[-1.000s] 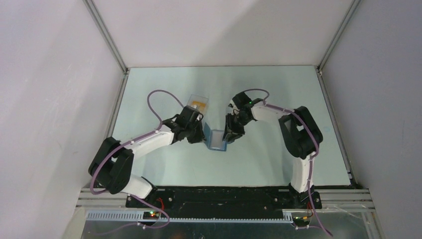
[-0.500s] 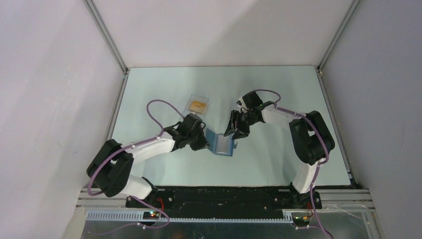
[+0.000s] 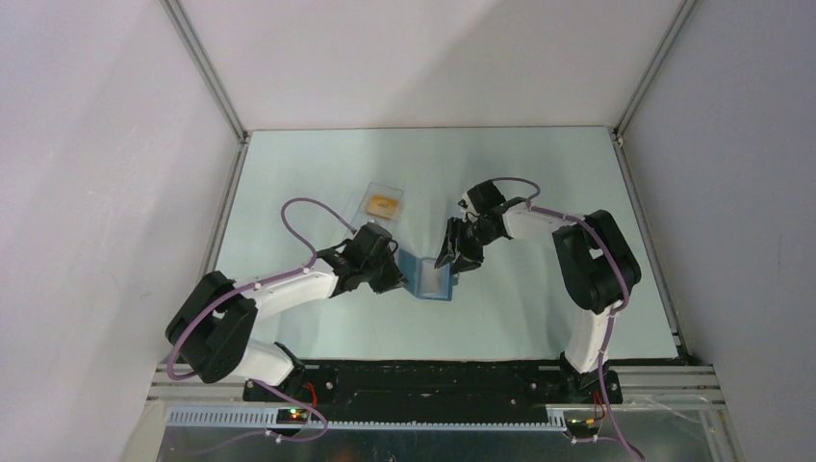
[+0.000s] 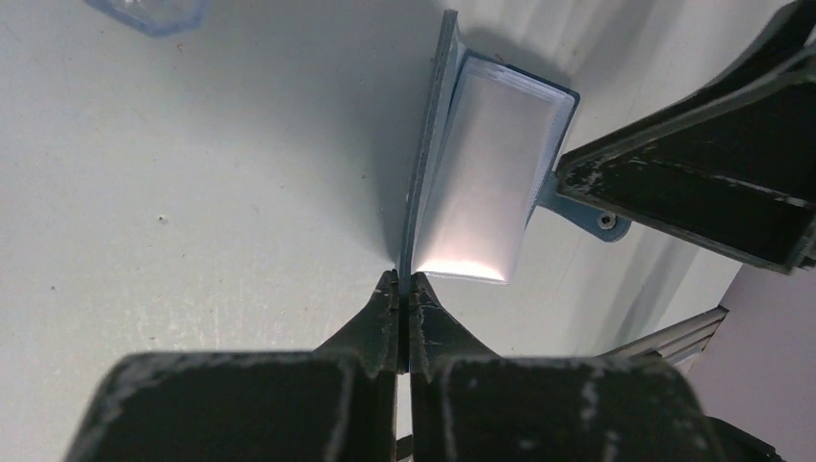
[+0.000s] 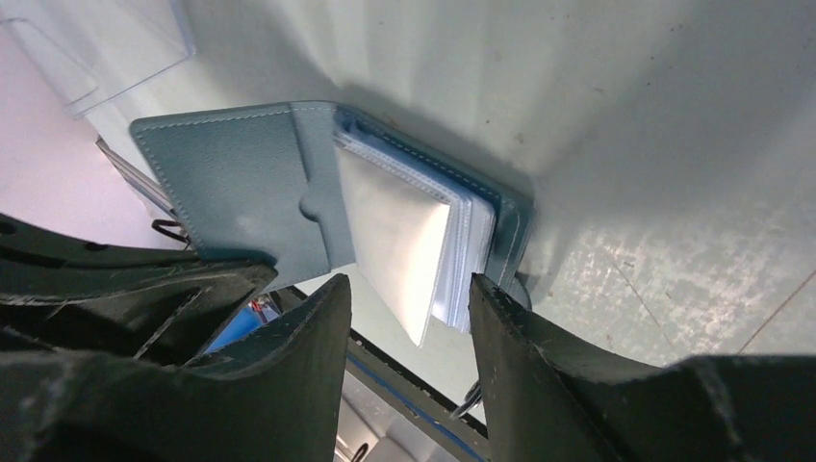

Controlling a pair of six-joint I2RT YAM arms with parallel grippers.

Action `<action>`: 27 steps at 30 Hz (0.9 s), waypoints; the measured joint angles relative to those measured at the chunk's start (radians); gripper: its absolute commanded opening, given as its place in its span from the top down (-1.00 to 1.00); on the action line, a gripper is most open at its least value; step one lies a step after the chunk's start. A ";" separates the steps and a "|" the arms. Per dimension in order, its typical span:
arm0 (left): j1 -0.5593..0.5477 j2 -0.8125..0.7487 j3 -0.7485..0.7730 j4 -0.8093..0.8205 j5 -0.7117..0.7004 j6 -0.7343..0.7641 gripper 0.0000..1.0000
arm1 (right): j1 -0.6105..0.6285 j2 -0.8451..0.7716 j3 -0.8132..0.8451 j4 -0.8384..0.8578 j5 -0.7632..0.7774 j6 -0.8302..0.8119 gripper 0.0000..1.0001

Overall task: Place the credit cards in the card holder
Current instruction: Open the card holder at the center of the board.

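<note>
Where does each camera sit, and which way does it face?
Top external: above and behind the robot, looking down on the table; both arms show.
Left wrist: on the left arm, looking along the left gripper, shut on the card holder.
Right wrist: on the right arm, looking through the open right gripper at clear sleeves.
Shared: all three show the open card holder.

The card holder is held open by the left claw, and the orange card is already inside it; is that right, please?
Not quite. The orange card lies with the clear plastic sheet farther back, apart from the card holder, as the top external view shows. The left claw does hold the card holder open.
</note>
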 measured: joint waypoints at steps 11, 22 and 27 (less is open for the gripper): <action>-0.003 0.000 -0.002 0.018 0.000 0.000 1.00 | 0.005 0.052 -0.001 0.027 -0.028 0.008 0.24; -0.005 0.000 -0.002 0.029 0.001 0.000 1.00 | 0.012 0.056 -0.001 0.026 -0.007 0.010 0.19; -0.007 0.000 -0.003 0.032 0.001 0.000 1.00 | 0.025 0.038 0.011 -0.009 0.033 -0.005 -0.20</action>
